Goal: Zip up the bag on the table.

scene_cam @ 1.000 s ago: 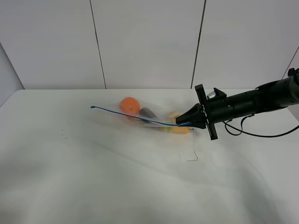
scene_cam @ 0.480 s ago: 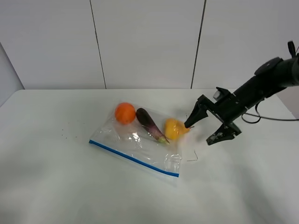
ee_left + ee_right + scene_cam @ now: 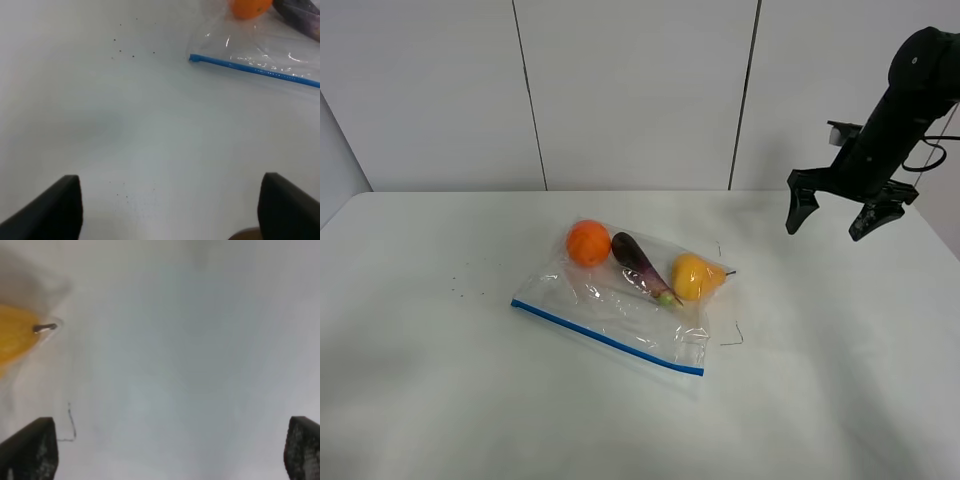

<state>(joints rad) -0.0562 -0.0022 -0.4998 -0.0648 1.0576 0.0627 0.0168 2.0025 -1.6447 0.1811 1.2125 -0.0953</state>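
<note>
Nearest me, bare table point(image 3: 470, 400) lies under my left gripper point(image 3: 170, 210), whose fingers are spread wide and hold nothing. Further out, toward the middle of the table, the bag point(image 3: 620, 300) lies flat, its blue zipper strip point(image 3: 607, 338) along the near edge. I judge the film thin, limp and slippery, so it would crumple or slide if pushed; the strip is the stiffest part, and one end of it is where I would pinch. The orange point(image 3: 588, 242), eggplant point(image 3: 642, 266) and yellow pear point(image 3: 692, 276) should weigh it down. Beyond, at two o'clock from the bag, my right gripper point(image 3: 838, 212) hangs above the table, fingers apart, empty.
</note>
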